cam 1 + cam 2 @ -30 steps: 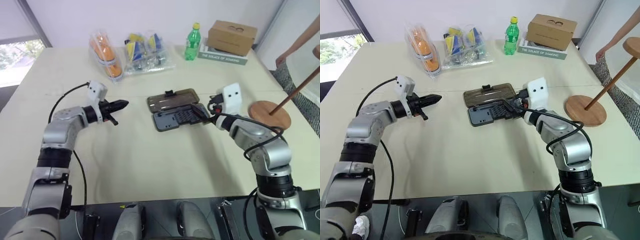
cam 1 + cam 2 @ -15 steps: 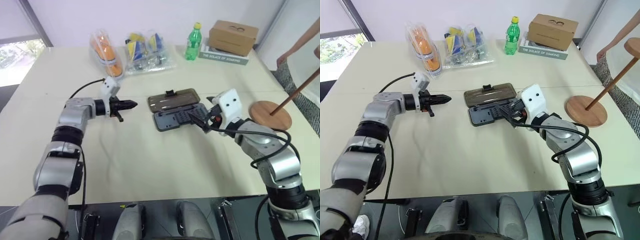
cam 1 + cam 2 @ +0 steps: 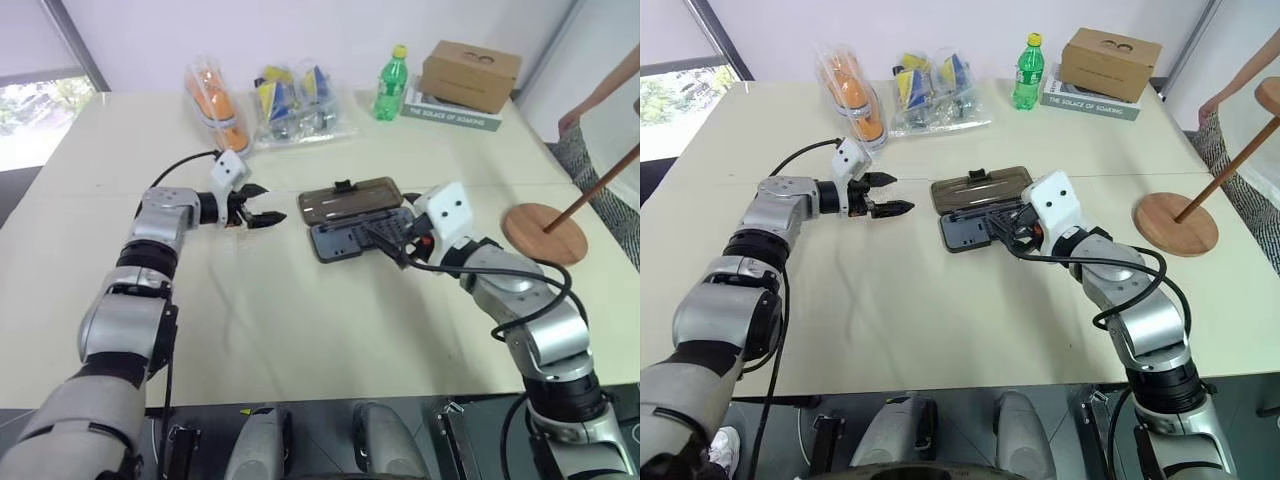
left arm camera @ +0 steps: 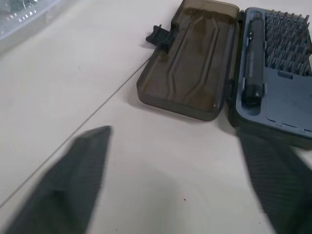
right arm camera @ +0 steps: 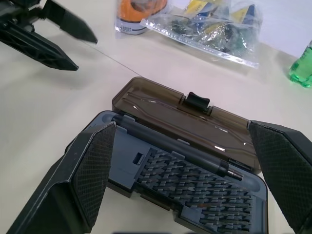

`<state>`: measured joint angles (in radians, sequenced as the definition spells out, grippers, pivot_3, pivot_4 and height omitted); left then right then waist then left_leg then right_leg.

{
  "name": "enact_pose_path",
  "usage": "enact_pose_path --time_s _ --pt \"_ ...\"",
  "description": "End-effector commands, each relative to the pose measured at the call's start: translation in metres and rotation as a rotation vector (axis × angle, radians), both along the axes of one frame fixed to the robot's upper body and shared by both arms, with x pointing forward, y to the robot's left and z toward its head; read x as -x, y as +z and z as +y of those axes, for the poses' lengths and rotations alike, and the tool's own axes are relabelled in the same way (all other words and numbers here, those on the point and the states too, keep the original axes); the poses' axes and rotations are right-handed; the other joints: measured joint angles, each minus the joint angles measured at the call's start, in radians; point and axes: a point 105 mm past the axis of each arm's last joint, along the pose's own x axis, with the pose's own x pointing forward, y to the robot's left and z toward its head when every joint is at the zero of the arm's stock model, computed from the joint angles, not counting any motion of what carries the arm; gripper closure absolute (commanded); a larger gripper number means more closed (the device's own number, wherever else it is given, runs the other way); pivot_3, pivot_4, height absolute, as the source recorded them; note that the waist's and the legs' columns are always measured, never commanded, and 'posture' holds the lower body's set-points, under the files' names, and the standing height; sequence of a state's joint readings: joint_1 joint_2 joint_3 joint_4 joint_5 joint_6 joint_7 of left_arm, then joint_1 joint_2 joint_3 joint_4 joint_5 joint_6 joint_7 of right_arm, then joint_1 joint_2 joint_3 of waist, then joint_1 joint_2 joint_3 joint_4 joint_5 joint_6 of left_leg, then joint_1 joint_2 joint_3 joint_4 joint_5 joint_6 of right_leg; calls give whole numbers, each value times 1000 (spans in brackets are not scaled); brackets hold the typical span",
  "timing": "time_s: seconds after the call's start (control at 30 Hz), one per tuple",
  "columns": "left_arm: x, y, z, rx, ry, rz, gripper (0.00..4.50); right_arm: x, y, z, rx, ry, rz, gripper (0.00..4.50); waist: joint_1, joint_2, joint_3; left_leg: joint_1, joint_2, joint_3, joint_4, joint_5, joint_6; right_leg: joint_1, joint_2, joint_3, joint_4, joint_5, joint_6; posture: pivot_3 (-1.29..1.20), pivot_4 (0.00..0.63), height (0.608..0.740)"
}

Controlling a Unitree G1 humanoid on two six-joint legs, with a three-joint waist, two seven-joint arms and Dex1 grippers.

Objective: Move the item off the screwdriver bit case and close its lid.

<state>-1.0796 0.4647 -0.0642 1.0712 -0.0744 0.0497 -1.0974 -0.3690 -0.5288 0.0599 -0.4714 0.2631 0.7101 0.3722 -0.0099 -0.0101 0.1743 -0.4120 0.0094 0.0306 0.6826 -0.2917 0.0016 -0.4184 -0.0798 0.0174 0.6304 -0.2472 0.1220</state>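
Fingers of the left gripper (image 3: 892, 195) are seen spread wide apart with nothing held between them; they hover above the table (image 3: 940, 330) just beside the screwdriver bit case (image 3: 985, 215), at about 9 o'clock of it. Fingers of the right gripper (image 3: 385, 240) are likewise parted fully and grip nothing; they are poised at the case's 3 o'clock end, over the corner of the grey-blue tray (image 5: 195, 190).

The case is laid open flat near the middle of the table. Its smoky brown lid (image 4: 192, 68) is folded back at 12 o'clock of the tray, with the black clip (image 5: 197, 101) on its far long edge. In the right wrist view the open case is framed between the two fingers (image 5: 92, 170), apart from both.

The wooden stand (image 3: 1176, 222) is set on the table well apart from the case, at about 3 o'clock of it, its thin rod (image 3: 1230, 165) rising obliquely. A person's hand (image 3: 1212, 104) is visible beyond it, at the table's far right.
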Motion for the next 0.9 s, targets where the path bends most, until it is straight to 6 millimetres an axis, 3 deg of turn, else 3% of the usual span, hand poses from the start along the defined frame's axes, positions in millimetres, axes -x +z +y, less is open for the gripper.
enact_pose_path --time_s 0.03,0.23,0.4,0.57,0.9 --pt "-11 24 -9 18 32 -77 127 2 15 5 -3 22 -68 0 0 0 0 0 0 0 0 0 0 0 0 0 0 0 0 0 150 740" --pt "-34 41 -38 77 205 -75 127 -1 17 7 -14 18 -79 0 -1 -2 1 0 0 0 0 0 0 0 0 0 0 0 0 0 150 740" --pt "-36 35 -55 21 197 -77 127 -3 18 7 -18 3 -90 0 -6 -1 1 0 0 0 0 0 0 0 0 0 0 0 0 0 150 740" --pt "-34 21 -57 -10 191 -66 127 0 17 7 -23 -14 -97 0 -4 -1 1 0 0 0 0 0 0 -1 1 0 1 0 0 0 150 740" --pt "-34 13 -60 -2 201 -68 127 7 16 6 -26 -43 -104 0 -1 -1 1 -1 -1 0 0 0 0 -1 0 0 1 0 0 0 150 740"
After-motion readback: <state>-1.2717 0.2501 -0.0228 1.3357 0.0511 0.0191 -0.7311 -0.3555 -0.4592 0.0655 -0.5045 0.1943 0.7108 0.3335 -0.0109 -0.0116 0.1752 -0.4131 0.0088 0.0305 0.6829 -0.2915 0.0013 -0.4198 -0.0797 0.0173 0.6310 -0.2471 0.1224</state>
